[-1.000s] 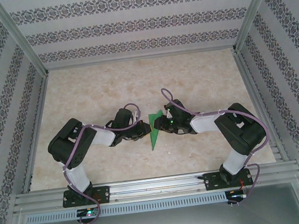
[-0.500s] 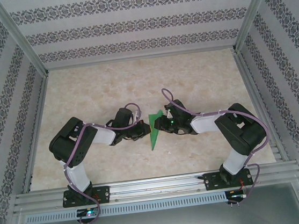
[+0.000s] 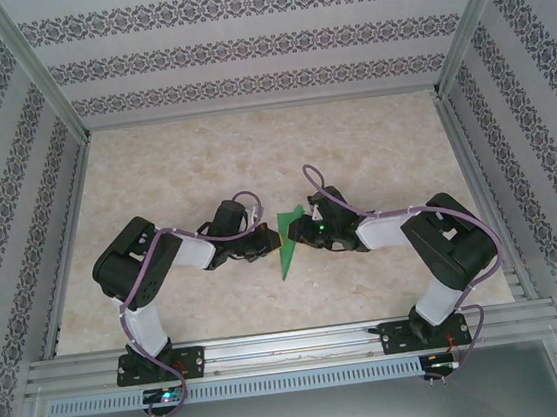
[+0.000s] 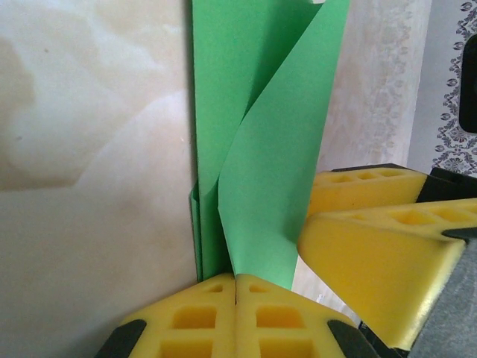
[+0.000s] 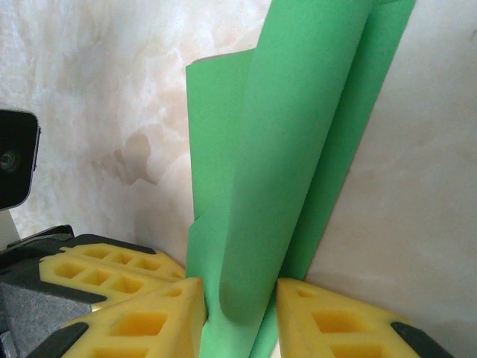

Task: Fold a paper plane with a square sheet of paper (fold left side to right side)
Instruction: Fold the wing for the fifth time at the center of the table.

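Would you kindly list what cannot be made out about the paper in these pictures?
- Top view: paper too small to count folds; right claw covers part of it.
- Left wrist: left claw hides the paper's near end, so a pinch is unsure; top edge cuts it off.
- Right wrist: the paper runs off top and bottom edges.

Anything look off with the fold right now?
Yes: one flap of the bright-green folded paper sheet bows up in a loose curl instead of lying creased flat.
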Controlling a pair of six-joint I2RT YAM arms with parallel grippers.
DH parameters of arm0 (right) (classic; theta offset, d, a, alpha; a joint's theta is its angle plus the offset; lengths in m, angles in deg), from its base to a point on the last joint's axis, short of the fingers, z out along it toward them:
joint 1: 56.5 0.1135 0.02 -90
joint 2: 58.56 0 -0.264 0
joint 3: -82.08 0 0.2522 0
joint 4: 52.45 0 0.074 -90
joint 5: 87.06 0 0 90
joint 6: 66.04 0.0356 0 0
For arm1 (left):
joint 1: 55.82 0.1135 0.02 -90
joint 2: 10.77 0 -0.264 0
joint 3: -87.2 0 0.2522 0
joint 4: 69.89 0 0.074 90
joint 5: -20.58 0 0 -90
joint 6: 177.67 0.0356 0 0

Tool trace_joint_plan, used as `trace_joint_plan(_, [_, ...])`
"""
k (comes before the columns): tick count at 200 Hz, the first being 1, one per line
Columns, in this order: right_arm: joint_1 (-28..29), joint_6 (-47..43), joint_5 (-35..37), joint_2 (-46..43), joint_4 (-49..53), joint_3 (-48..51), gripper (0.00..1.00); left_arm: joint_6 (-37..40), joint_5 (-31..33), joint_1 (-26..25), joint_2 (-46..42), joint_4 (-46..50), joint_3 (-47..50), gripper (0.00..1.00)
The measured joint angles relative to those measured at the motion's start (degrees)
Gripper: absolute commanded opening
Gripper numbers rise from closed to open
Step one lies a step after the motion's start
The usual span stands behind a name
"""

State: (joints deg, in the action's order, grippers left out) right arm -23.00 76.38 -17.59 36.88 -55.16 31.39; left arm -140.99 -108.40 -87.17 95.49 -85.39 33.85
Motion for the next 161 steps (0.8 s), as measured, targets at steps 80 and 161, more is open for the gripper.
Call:
trace_joint_plan(80, [-0.7,0.0,0.2,-4.1,1.3,0.9,0.31,0.0,-0.7,0.2,0.3,-0.1,-0.1,0.00])
trace_joint_plan(161, [-0.7,-1.4,-1.2,-2.2,2.6,-3.1,0.16,0.0,-0.7,0.3,0.3,-0.1,-0.2,0.00])
